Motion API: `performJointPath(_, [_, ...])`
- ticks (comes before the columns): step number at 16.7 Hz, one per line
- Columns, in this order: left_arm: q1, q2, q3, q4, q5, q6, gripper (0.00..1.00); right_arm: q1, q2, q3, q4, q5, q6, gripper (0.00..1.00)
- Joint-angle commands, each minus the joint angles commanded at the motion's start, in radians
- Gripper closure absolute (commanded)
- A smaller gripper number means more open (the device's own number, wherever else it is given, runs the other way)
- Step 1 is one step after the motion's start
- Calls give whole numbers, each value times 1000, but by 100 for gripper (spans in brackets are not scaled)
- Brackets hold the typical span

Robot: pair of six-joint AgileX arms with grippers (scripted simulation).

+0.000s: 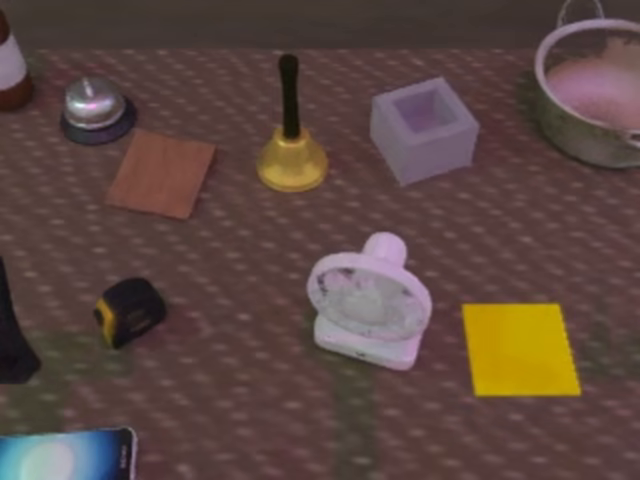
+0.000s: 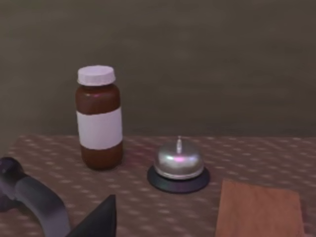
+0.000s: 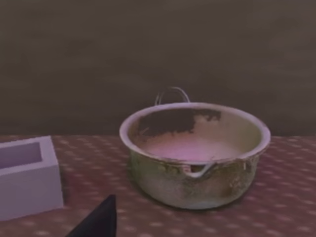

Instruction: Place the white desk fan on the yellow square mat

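The white desk fan [image 1: 368,305] stands near the table's middle, its round grilled face tilted up and its motor knob behind it. The yellow square mat [image 1: 520,349] lies flat to the fan's right, a short gap away, with nothing on it. My left arm [image 1: 12,330] is a dark shape at the table's left edge, far from the fan. My right arm is outside the top view; only a dark tip of its gripper [image 3: 98,219] shows in the right wrist view. Neither wrist view shows the fan or the mat.
A brown wood-toned square [image 1: 161,173], a silver call bell [image 1: 95,108] and a brown bottle [image 2: 99,118] sit at the back left. A gold handbell [image 1: 291,150], a lavender hollow cube [image 1: 423,130] and a metal pot [image 1: 595,90] line the back. A black-yellow tape measure [image 1: 130,311] and a phone [image 1: 65,455] lie front left.
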Motion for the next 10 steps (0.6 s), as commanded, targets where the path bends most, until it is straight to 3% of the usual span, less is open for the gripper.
performJointPath(5, [0,0,0,0,0,0,0,29,62,57,-60,0,-23,0])
performJointPath(10, [0,0,0,0,0,0,0,151,374,348,-320,4,-109,0])
